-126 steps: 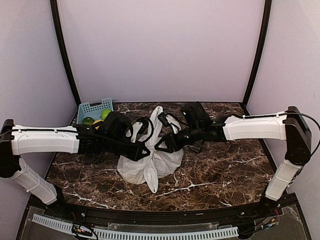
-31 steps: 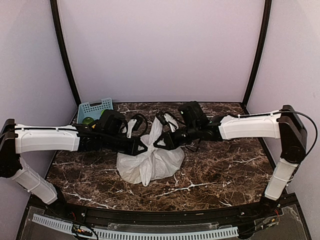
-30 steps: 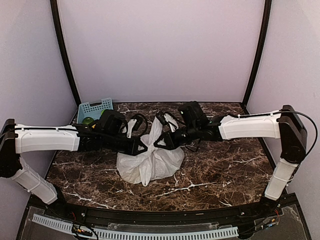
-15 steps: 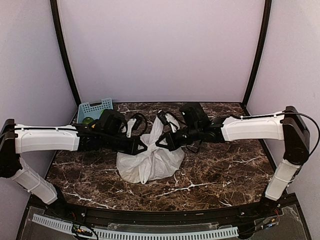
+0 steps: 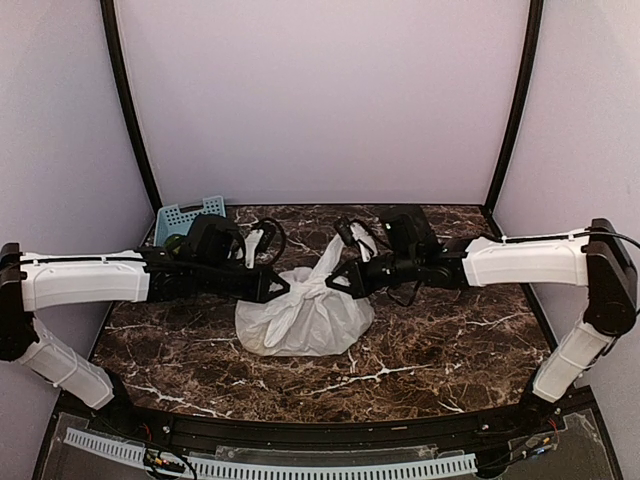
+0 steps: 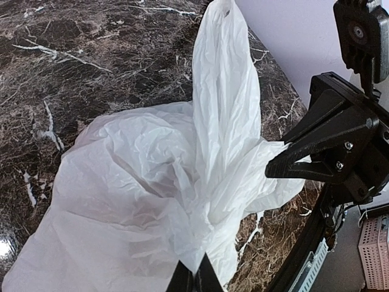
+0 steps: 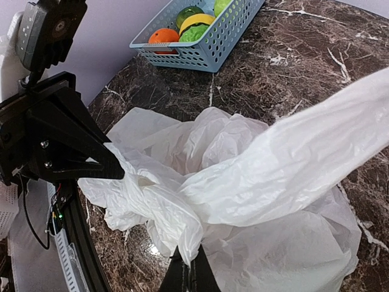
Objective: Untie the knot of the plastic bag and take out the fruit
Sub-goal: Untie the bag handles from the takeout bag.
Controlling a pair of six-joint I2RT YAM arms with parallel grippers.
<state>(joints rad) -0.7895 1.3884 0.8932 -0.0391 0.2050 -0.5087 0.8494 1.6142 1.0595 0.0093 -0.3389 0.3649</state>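
pinching the plastic bag (image 5: 305, 325) from opposite sides, both arms reach in over the dark marble table (image 5: 450, 340) toward its middle. the left gripper (image 5: 282, 291) has its jaws pressed together on a fold of the white plastic at the bag's left shoulder; in its own wrist view the fingertips meet at the bottom edge with the film caught between them. the right gripper (image 5: 340, 283) is likewise clamped tight on a pinch of plastic at the bag's right shoulder, and the left wrist view shows its black tip biting into the film. the bag sits on the table between the two grippers, crumpled and spread low, with the plastic drawn up toward each pinch. a long flat strip of the bag (image 6: 222, 91) stands up from the gathered middle and leans toward the back wall. whether a knot is left in the bunched folds cannot be told. a blue lattice basket (image 7: 206, 45) stands in the far left corner, well apart from the bag, with fruit (image 7: 163, 36) in it: orange, yellow and green pieces. whether more lies inside the bag cannot be told.
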